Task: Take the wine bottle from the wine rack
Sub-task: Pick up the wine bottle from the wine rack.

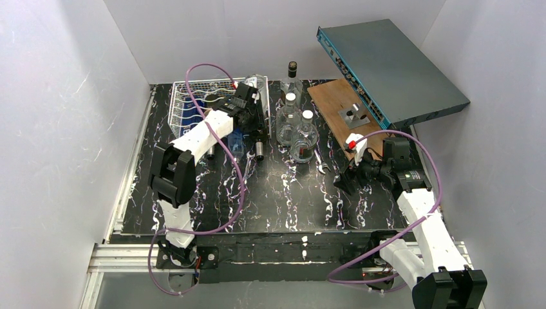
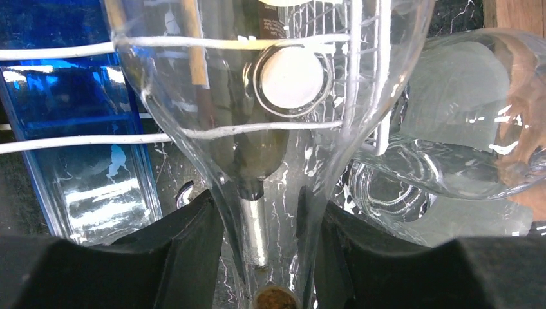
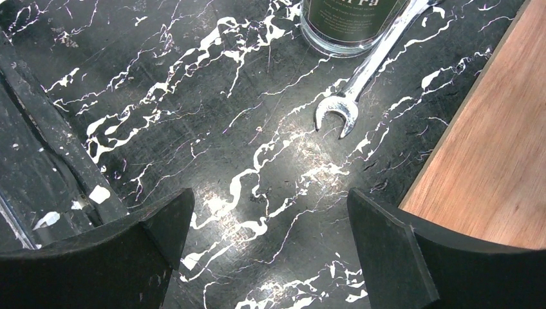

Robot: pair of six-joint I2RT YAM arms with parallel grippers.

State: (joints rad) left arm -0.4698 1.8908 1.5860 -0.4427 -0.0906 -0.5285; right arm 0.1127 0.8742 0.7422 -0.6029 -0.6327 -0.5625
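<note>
The silver-white wire rack (image 1: 187,106) stands at the back left, with bottles lying in it. My left gripper (image 1: 254,125) is at the rack's right end. In the left wrist view it (image 2: 270,257) is shut on the neck of a clear glass wine bottle (image 2: 277,103), which has a cork (image 2: 273,300) at its mouth. The bottle's body still lies over the rack's wires (image 2: 71,140). Beneath it lies a dark bottle with a silver-capped neck (image 2: 256,225). A blue bottle (image 2: 71,122) lies to its left. My right gripper (image 1: 348,178) is open and empty above the table (image 3: 244,129).
Several clear bottles (image 1: 291,119) stand just right of the rack, and one shows close by in the left wrist view (image 2: 463,84). A wrench (image 3: 360,84), a clear bottle with a dark label (image 3: 351,22) and a wooden board (image 3: 489,148) lie near my right gripper. A teal box (image 1: 393,64) leans at the back right.
</note>
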